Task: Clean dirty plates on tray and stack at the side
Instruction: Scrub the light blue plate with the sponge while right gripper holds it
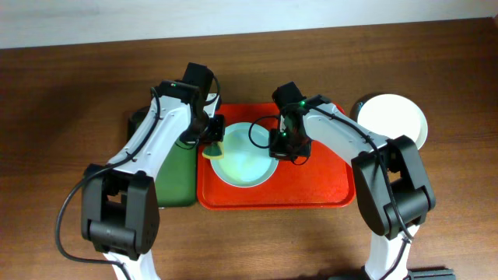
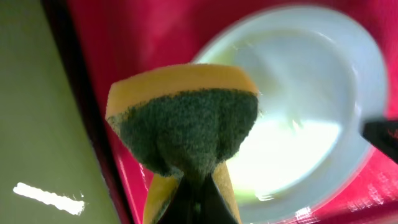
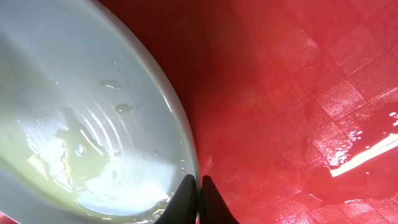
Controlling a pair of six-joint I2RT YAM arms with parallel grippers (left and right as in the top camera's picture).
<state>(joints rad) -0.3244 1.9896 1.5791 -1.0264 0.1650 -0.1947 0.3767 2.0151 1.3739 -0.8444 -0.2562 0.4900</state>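
Plate and grip:
- 1 plate (image 1: 243, 163) lies on the red tray (image 1: 327, 187), left of centre.
- It is glossy and wet, with droplets and a yellowish film in the well.
- I judge it stiff, light and breakable, and slick where wet. The thin raised rim is the only real hold, and a pinch there could slide.
- The right gripper (image 3: 194, 198) has its tips pressed almost together on the plate's right rim, pinching it.
- The left gripper (image 2: 193, 202) is clamped on a sponge (image 2: 183, 118), yellow with a green scouring face, at the plate's left edge.

Containers:
- The red tray holds only this 1 plate.
- The green tray (image 1: 175, 183) beside it is mostly hidden under the left arm (image 1: 156, 132); contents cannot be told.
- A white plate (image 1: 393, 117) sits on the table (image 1: 78, 78) just off the tray's right corner. Whether it is 1 or several stacked, I cannot tell.
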